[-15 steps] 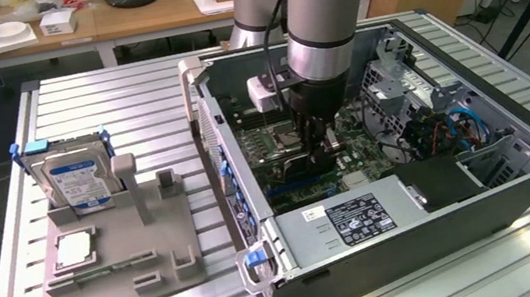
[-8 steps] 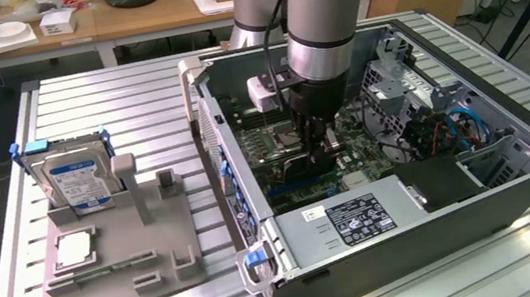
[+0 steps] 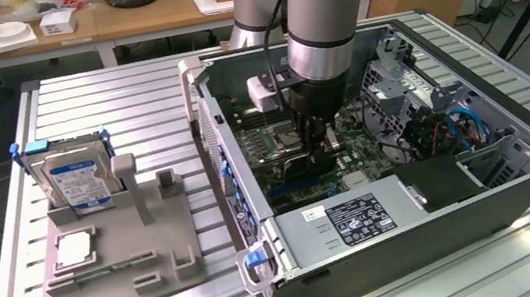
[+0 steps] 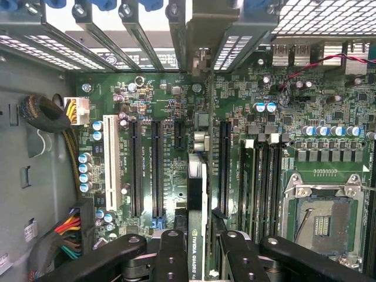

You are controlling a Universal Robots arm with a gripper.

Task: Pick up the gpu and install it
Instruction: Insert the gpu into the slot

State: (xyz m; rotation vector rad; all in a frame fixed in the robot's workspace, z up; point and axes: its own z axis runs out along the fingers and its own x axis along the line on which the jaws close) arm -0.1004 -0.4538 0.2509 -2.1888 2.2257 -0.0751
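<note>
My gripper (image 3: 318, 143) has reached down into the open computer case (image 3: 523, 189) and is shut on the gpu (image 3: 316, 163), a thin black card held on edge over the green motherboard (image 3: 351, 159). The wrist view shows the gpu (image 4: 196, 176) edge-on between my black fingers (image 4: 171, 258), with an NVIDIA label near them. Its pale metal end bracket (image 4: 208, 29) lines up with the rear slot covers. The card stands between the long black expansion slots (image 4: 157, 167). Whether its edge sits in a slot I cannot tell.
A grey fixture (image 3: 117, 253) on the exterior view's left holds the silver hard drive (image 3: 75, 181), a processor (image 3: 75, 249) and a memory stick (image 3: 94, 273). Inside the case are the power supply (image 3: 360, 217), blue cables (image 3: 467, 126), the drive cage (image 3: 402, 81) and the processor socket (image 4: 320, 217).
</note>
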